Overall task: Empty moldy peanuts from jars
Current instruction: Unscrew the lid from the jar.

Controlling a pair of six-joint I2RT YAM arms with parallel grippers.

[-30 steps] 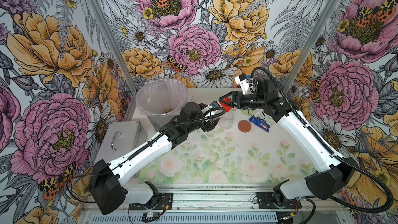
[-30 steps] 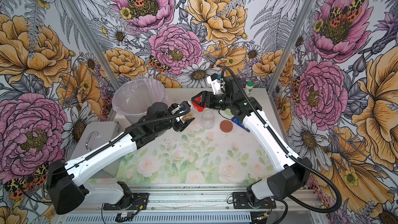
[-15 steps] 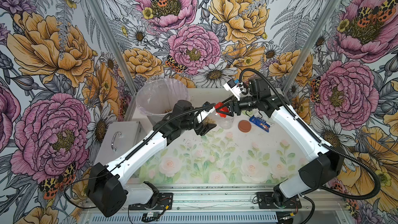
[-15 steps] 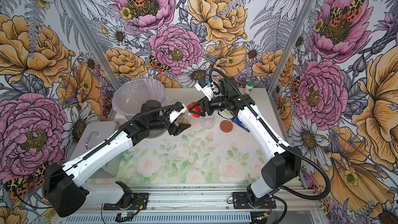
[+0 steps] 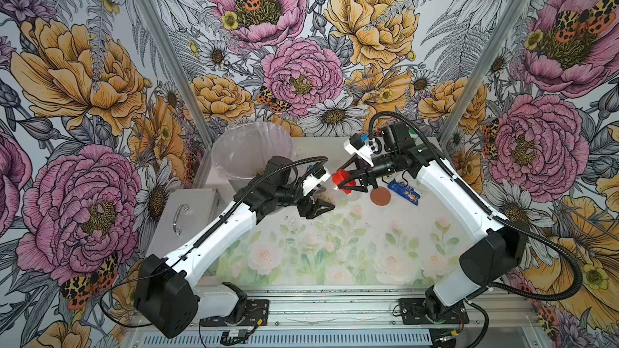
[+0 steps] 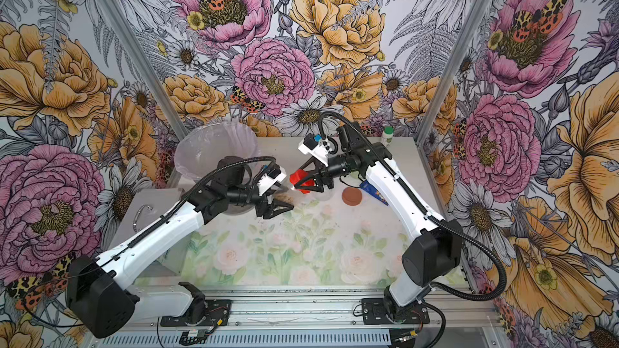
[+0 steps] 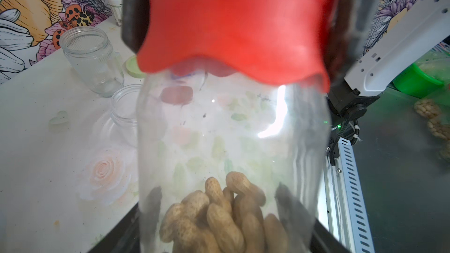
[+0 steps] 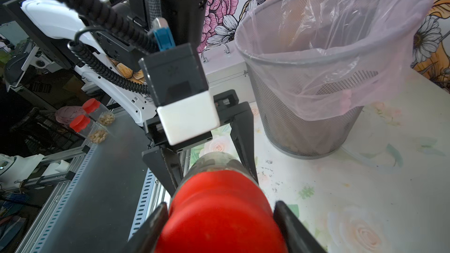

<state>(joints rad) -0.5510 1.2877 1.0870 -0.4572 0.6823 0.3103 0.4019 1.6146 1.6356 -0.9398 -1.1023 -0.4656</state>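
Left gripper (image 5: 323, 203) is clamped round the clear jar (image 7: 231, 142), tipped sideways, with the peanuts (image 7: 219, 215) heaped at its base. Right gripper (image 5: 342, 182) squeezes the red lid (image 8: 219, 215) at the jar's mouth; whether it's off the threads is hard to tell. The bin (image 5: 234, 148) sits at ten o'clock of the jar.

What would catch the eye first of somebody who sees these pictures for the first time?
The bright red lid, gripped by the right gripper over the rear middle of the table. It caps a clear jar with peanuts inside, held by the left gripper. Loud flower wallpaper surrounds everything.
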